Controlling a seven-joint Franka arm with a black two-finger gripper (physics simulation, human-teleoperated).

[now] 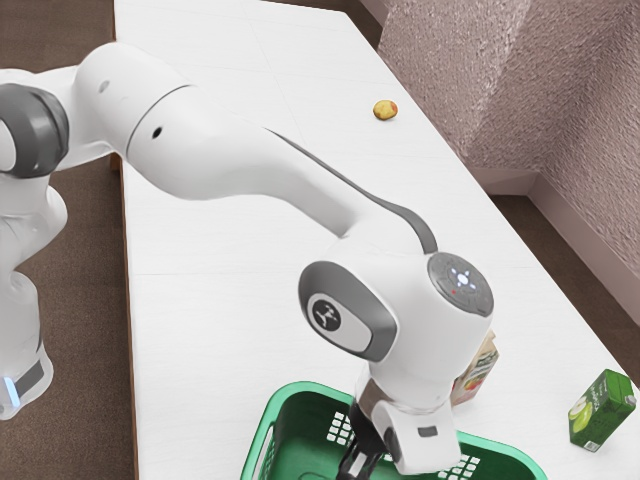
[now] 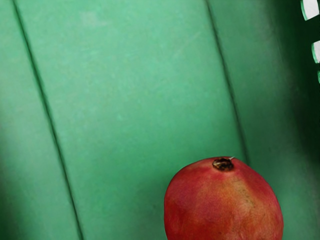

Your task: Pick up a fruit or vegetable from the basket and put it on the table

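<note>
And here, at the green basket [image 1: 300, 425], the gripper [image 1: 359, 460] is poised by a red pomegranate [image 2: 225, 205]; its opening and any hold can't be told.

The smooth white arm [image 1: 215, 150] has rounded shells, a thin dark seam [image 1: 150, 110] and a grey edging strip [image 1: 350, 185]. A grey-rimmed oval cap [image 1: 372, 338] bears a round dark badge [image 1: 326, 314] with a white emblem; a grey disc-shaped button pad [image 1: 461, 284] shows whitish lights, and a pale-blue light strip [image 1: 11, 391] glows lower down.
</note>
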